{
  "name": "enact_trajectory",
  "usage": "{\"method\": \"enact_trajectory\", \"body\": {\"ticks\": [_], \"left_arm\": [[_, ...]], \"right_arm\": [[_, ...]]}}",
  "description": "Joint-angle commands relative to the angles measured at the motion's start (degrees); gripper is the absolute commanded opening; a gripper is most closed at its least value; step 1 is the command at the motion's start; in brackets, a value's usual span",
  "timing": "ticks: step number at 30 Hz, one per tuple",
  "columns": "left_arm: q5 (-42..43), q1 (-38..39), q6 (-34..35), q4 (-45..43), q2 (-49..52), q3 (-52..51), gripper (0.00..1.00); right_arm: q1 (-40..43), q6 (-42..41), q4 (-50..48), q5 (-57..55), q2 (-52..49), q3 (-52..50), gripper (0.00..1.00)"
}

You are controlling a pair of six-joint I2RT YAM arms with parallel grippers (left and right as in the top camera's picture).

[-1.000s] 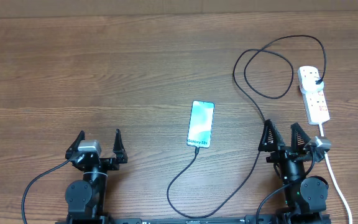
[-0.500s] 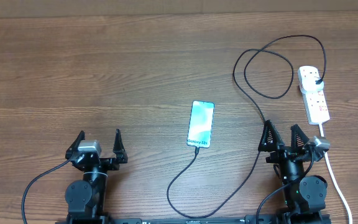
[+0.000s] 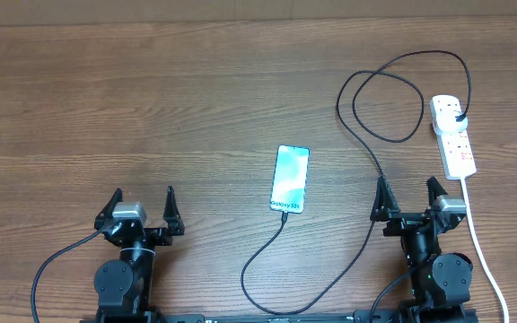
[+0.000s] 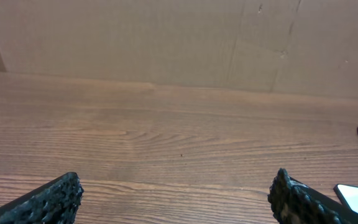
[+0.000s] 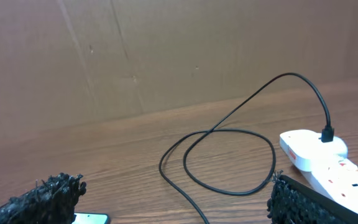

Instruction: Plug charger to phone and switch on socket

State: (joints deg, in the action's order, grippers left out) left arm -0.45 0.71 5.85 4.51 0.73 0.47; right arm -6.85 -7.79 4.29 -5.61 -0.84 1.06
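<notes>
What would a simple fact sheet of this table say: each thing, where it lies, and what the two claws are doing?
surface: brown wooden table
phone: lying flat near the middle, screen lit
charger: black cable, plug end in the socket's far outlet, loops across the wood, other end meets the phone's near edge
socket: white strip at the right, white cord trailing toward the robot
left gripper: open, holding nothing
right gripper: open, holding nothing

One phone (image 3: 290, 178), one charger (image 3: 368, 149), one socket (image 3: 454, 136), two grippers (left (image 3: 144, 202), right (image 3: 408, 193))
</notes>
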Motion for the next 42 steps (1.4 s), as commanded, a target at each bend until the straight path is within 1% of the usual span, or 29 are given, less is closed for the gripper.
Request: {"method": "enact_trajectory", "body": {"ticks": [1, 14, 21, 42], "left_arm": [[0.44, -0.42, 0.55, -0.02, -0.48, -0.15, 1.00], [0.44, -0.42, 0.55, -0.02, -0.48, -0.15, 1.00], [0.44, -0.42, 0.55, -0.02, -0.48, -0.15, 1.00], [0.44, -0.42, 0.55, -0.02, -0.48, -0.15, 1.00]], "right_arm": [[-0.20, 2.32, -0.15, -0.74, 0.70, -0.63, 1.00], [-0.15, 2.38, -0.15, -0.59, 0.70, -0.61, 1.00], [-0.15, 10.10, 0.35, 4.28, 0.70, -0.61, 1.00], [-0.15, 10.25, 0.50, 5.73, 0.68, -0.63, 1.00]]}}
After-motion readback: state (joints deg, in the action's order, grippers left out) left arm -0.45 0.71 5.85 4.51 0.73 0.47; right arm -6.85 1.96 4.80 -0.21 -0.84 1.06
